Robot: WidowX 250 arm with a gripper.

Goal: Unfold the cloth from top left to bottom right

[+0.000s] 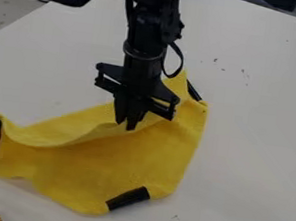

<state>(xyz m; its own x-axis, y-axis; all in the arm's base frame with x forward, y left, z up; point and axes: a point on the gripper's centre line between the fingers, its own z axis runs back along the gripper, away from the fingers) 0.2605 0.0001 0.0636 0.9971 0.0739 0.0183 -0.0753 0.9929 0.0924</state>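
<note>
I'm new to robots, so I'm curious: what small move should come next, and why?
Probably a short move toward the upper left: the gripper is down at the rumpled fold along the upper-left side of the yellow cloth.

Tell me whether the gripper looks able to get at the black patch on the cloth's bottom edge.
Likely yes: the black patch lies uncovered, and only yellow cloth lies between it and the gripper, which is at the upper fold.

No readable text or numbers anywhere.
</note>
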